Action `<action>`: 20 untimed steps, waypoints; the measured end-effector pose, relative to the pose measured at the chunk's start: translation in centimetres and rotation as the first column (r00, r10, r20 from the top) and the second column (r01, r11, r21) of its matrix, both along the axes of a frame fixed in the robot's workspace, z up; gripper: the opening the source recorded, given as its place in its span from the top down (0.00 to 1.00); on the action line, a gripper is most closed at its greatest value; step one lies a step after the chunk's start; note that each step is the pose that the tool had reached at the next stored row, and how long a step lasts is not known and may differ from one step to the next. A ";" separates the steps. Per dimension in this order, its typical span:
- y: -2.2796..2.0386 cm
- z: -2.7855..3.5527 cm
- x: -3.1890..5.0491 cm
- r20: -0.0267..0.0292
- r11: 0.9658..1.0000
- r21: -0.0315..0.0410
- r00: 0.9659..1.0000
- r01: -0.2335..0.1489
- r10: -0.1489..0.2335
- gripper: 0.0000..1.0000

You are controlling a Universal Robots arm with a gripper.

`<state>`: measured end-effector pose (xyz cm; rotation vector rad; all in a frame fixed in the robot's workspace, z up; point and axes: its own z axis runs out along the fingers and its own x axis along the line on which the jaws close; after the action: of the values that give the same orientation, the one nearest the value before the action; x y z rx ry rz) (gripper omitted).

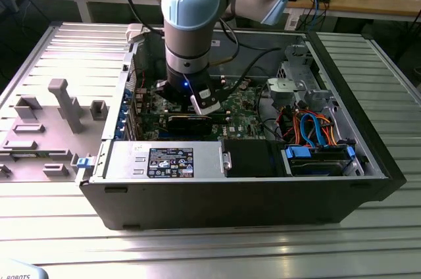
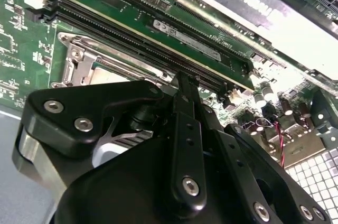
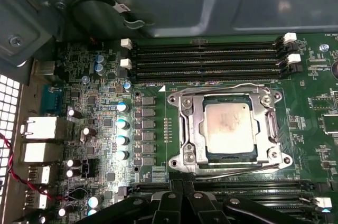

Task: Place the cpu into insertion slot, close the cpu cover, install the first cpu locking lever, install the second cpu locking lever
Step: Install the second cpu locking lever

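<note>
Hovering inside the open computer case [image 1: 368,160], the gripper [image 3: 182,195] sat with fingers nearly together, gripping nothing, just beside the insertion slot [image 3: 186,155], where the cpu [image 3: 228,127] lay under the closed cpu cover [image 3: 191,126].

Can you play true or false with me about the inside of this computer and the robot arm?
1. The cpu sits in the insertion slot. True.
2. The cpu cover stands straight up, wide open. False: the silver frame lies flat around the chip.
3. The gripper is lifting the chip high in the air. False: in the first wrist view the chip lies in its socket, and the gripper's black fingers are beside the socket, over the long black slots.
4. The circuit board around the socket is green. True.
5. In the exterior view, the arm reaches down into the open computer case. True.
6. The case stands on grass. False: it stands on a ribbed metal table.
</note>
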<state>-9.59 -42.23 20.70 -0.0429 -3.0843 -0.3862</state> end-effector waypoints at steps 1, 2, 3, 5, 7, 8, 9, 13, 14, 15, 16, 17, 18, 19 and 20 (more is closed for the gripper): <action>0.00 -0.06 -0.05 0.000 1.000 0.002 1.000 0.000 0.000 0.89; 0.00 -0.15 -0.09 0.000 1.000 0.006 1.000 0.000 0.000 0.89; -0.01 -0.24 -0.14 0.000 1.000 0.011 1.000 0.001 -0.001 0.89; 0.00 -0.35 -0.25 0.000 1.000 0.016 1.000 0.001 -0.001 0.89; 0.00 -0.41 -0.35 0.000 1.000 0.019 1.000 0.001 -0.001 0.89; 0.00 -0.46 -0.44 0.000 1.000 0.021 1.000 0.001 -0.001 0.89; 0.00 -0.49 -0.48 0.000 1.000 0.022 1.000 0.001 -0.001 0.89; 0.00 -0.58 -0.53 0.000 0.999 0.034 1.000 0.002 -0.002 0.89; 0.00 -0.62 -0.53 0.000 0.999 0.039 1.000 0.002 -0.002 0.89; 0.00 -0.67 -0.53 0.000 0.999 0.042 1.000 0.002 -0.002 0.89; 0.01 -0.74 -0.53 0.000 0.999 0.045 1.000 0.002 -0.002 0.89; 0.00 -0.81 -0.56 0.000 0.999 0.049 1.000 0.002 -0.002 0.89; 0.00 -0.83 -0.59 0.000 0.999 0.051 1.000 0.002 -0.002 0.89; 0.00 -0.83 -0.60 0.000 0.999 0.054 1.000 0.002 -0.002 0.89; 0.00 -0.83 -0.60 0.000 0.999 0.054 1.000 0.002 -0.002 0.89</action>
<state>-10.20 -42.23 19.87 -0.0450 -3.0722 -0.4694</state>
